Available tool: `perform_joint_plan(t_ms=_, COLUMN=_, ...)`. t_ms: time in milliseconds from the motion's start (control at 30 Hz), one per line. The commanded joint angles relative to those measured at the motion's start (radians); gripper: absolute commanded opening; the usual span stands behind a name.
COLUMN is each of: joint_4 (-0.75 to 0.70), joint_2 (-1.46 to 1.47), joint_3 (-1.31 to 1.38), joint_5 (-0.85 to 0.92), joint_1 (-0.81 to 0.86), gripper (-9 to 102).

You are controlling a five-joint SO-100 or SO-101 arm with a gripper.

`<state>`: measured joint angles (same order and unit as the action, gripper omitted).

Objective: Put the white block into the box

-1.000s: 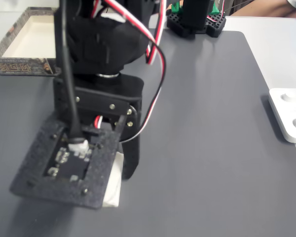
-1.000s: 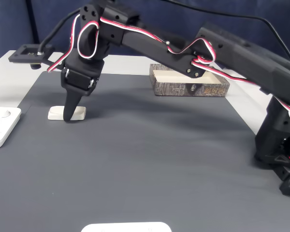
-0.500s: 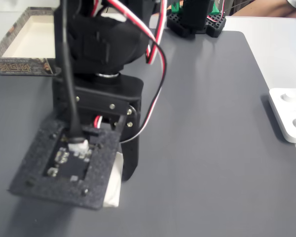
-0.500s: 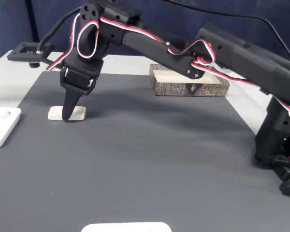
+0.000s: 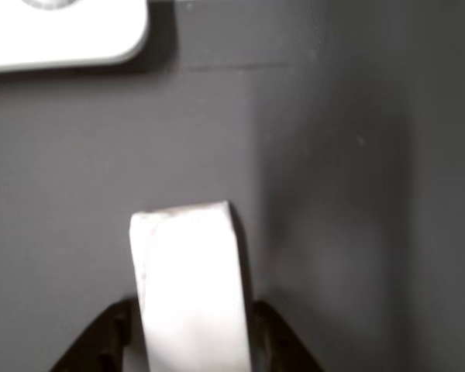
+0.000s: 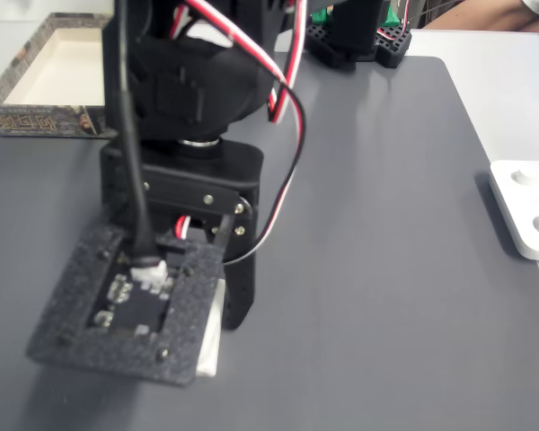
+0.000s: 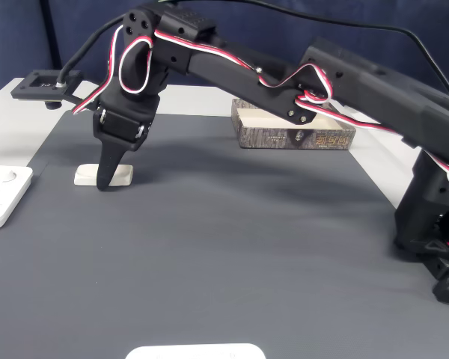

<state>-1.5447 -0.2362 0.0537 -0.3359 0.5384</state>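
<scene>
The white block (image 5: 187, 271) lies flat on the dark grey mat, and its two ends (image 7: 85, 176) stick out either side of the black finger. My gripper (image 5: 191, 314) straddles it, with a dark fingertip beside each long side, but the jaws are still part open and not yet shut on the block, which rests on the mat. From the other side, only a sliver of the block (image 6: 212, 334) shows under the wrist's camera mount, beside the gripper (image 6: 223, 323). The cardboard box (image 7: 295, 129) stands at the mat's far edge behind the arm, and sits at the top left (image 6: 41, 72) in a fixed view.
A white plate with round knobs (image 7: 0, 196) lies just off the mat's left edge, and shows at the right (image 6: 528, 206) and top left (image 5: 62, 29) in other views. Another white plate (image 7: 194, 351) sits at the front edge. The arm's base (image 7: 434, 224) stands at the right.
The wrist has tilted slightly, shifting the camera mount a little. The fingers have stayed at the block, which has not moved on the mat.
</scene>
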Motion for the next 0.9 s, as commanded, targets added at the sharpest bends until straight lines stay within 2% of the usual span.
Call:
perform_joint_plan(t_ms=0, joint_4=0.005, joint_2=-0.005, joint_3=0.083, joint_5=0.000, joint_1=-0.008, gripper=21)
perform_joint_plan(t_ms=300, joint_4=0.002, joint_2=0.003, joint_3=0.084, joint_5=-0.003, joint_1=-0.008, gripper=18)
perform_joint_plan(t_ms=867, joint_4=-0.017, joint_2=0.014, joint_3=0.089, joint_5=-0.008, joint_1=-0.011, gripper=1)
